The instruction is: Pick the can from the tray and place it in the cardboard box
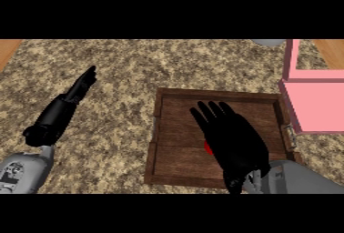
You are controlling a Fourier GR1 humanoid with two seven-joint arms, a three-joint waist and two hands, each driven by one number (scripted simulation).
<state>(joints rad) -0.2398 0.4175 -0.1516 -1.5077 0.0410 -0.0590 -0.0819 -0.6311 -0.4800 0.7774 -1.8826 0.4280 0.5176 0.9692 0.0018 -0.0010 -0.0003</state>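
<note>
A dark wooden tray [176, 104] lies on the speckled counter right of centre. My right hand [232, 139] hovers over the tray's middle with its fingers straight and spread, pointing away from me. A small patch of red, the can [207, 147], peeks out at the left edge of the palm; the rest of it is hidden under the hand. A pink box [316, 102] stands at the right edge, just beyond the tray's right rim. My left hand [82, 84] rests at the left with straight fingers pointing up, away from the tray.
A grey rounded object [269, 42] shows at the top edge, right of centre. Wooden strips [8, 50] border the counter at the top left and top right corners. Speckled counter stretches between my left arm and the tray.
</note>
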